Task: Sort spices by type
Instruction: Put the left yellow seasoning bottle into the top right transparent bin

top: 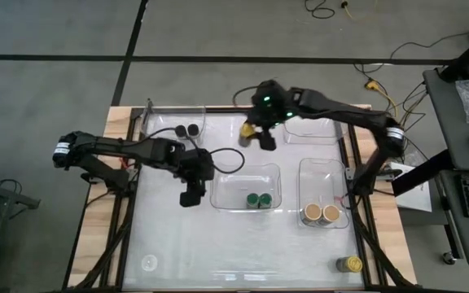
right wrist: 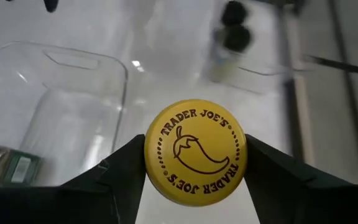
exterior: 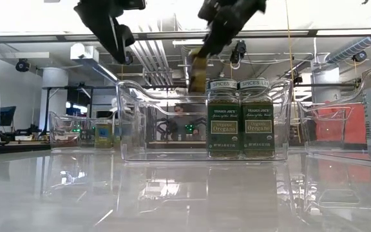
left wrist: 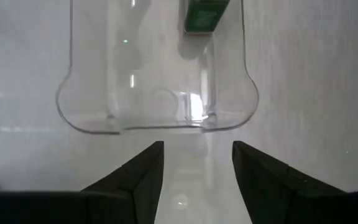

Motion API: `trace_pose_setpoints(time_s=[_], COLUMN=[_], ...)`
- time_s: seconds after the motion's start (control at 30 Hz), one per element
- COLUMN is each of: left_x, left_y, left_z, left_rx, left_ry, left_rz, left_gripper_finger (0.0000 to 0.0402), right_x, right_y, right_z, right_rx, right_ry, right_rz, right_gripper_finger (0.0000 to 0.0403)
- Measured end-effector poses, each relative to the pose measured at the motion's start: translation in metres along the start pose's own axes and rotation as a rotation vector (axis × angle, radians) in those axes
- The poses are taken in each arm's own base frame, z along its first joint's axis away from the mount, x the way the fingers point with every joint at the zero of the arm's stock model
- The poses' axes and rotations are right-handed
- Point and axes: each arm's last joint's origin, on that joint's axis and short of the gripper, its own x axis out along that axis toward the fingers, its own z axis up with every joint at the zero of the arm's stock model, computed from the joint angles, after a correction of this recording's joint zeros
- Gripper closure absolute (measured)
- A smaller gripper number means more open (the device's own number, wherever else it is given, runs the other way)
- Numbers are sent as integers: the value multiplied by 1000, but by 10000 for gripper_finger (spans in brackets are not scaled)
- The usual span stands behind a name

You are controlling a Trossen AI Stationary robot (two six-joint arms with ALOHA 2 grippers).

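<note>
My right gripper (top: 257, 135) hangs over the far middle of the table, shut on a yellow-lidded spice jar (right wrist: 196, 152). Two green-lidded oregano jars (top: 259, 199) stand in the middle clear tray (top: 218, 189). Two tan-lidded jars (top: 322, 213) stand in the right tray (top: 326, 169). Two black-lidded jars (top: 187, 129) stand in the far left tray (top: 158, 120). Another yellow-lidded jar (top: 348, 264) stands on the table at the near right. My left gripper (left wrist: 197, 171) hovers open and empty just left of the middle tray. My right gripper pinches the yellow jar at its lid's rim (right wrist: 149, 163), one finger (right wrist: 120, 177) on each side of the round lid. The fingers slant down from the table's far right. The jar hangs tilted below them (exterior: 198, 71), lifted clear of the table.
An empty clear tray (top: 312, 130) stands at the far right, under my right arm. Open tabletop lies along the near edge and at the near left. A black cable (top: 226, 159) runs across the table by my left arm.
</note>
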Motion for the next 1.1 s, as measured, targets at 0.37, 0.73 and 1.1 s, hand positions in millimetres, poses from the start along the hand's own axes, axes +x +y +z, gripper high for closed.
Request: trace_pose_setpoints(time_s=[0.37,0.73,1.1], left_x=[-1,-1,-5], left_y=[6,7,10], left_z=[6,6,10], left_rx=[157,144,132], left_ry=[-54,-55,-85], left_rz=[10,3,11], left_gripper_finger=[227,227,227], right_x=[-91,-105,-77], right_y=[0,-10,-22], right_z=[-35,-118,-180], right_rx=[165,366,422], right_ry=[102,195,193], right_rz=[-197,-323,-373], right_gripper_finger=[178,176,176])
